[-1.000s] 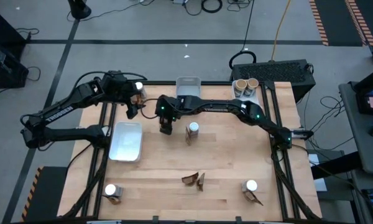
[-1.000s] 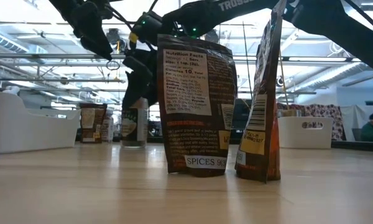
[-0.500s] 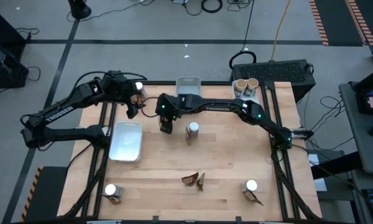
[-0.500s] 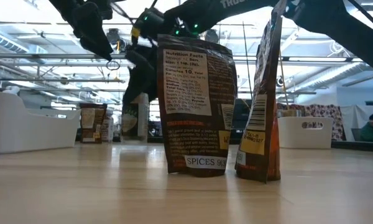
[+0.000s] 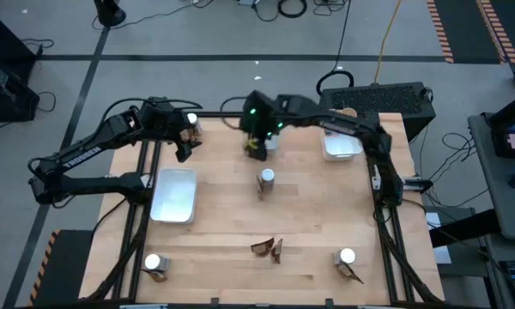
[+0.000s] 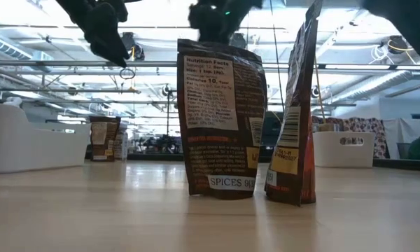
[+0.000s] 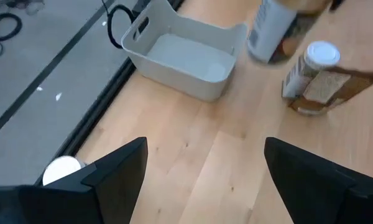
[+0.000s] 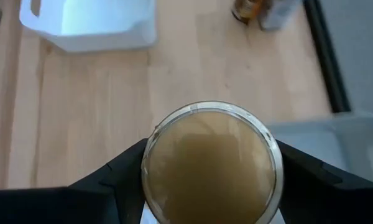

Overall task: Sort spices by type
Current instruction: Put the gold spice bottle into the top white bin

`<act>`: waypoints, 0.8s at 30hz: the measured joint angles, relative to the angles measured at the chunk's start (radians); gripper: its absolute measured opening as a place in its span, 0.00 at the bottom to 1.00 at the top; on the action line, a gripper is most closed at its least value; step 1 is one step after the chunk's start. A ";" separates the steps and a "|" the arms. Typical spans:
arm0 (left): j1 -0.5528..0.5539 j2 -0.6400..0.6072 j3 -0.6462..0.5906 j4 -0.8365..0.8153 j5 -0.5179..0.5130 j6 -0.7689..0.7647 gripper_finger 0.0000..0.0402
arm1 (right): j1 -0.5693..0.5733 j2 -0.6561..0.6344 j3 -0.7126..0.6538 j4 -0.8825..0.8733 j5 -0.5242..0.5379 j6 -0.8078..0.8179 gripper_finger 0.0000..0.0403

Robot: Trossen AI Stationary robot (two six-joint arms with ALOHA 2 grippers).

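My right gripper [image 8: 209, 149] hangs above the table's far middle [image 5: 257, 148], shut on a round tan-topped tub [image 8: 208, 168]. The left wrist view shows the tub's pale side. My left gripper [image 5: 183, 148] stands open at the far left, its fingers [image 7: 118, 168] wide apart with nothing between them. A white-capped jar [image 5: 191, 120] stands just beyond it. Another white-capped jar [image 5: 266, 178] stands mid-table against a brown packet. Two dark packets [image 6: 220, 119] stand upright near the front edge [image 5: 268, 247]. Near each front corner is a jar with a packet [image 5: 153, 263] [image 5: 347, 257]. My right gripper pinches the tub between its two fingers [image 8: 121, 171], one on each opposite side of the round wall just under the rim [image 8: 150, 163]. The fingers come from above, slanting down. The tub is lifted clear of the table, top up, its body [image 7: 267, 31] hanging below the fingers.
A white tray [image 5: 173, 196] lies on the left half. A grey tray [image 7: 180, 59] sits at the far middle, under the right gripper. Another white tray [image 5: 342, 144] is at the far right, partly under the right arm. The middle boards lie bare.
My right gripper has risen from the table left of the middle jar and swung toward the far edge and somewhat right. It carries the tub, which stood on the table before and now hangs clear.
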 joint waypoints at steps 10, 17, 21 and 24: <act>0.000 0.000 0.000 0.019 -0.011 -0.050 0.81 | -0.155 -0.233 -0.177 -0.134 -0.051 -0.059 0.64; 0.000 0.003 0.000 0.033 -0.050 -0.070 0.81 | -0.291 -0.571 -0.652 0.052 -0.044 -0.006 0.64; 0.000 0.008 0.000 0.054 -0.052 -0.075 0.81 | -0.365 -0.760 -0.880 0.137 -0.025 0.054 0.64; 0.000 0.017 0.000 0.076 -0.052 -0.076 0.81 | -0.413 -0.878 -0.988 0.164 0.022 0.081 0.64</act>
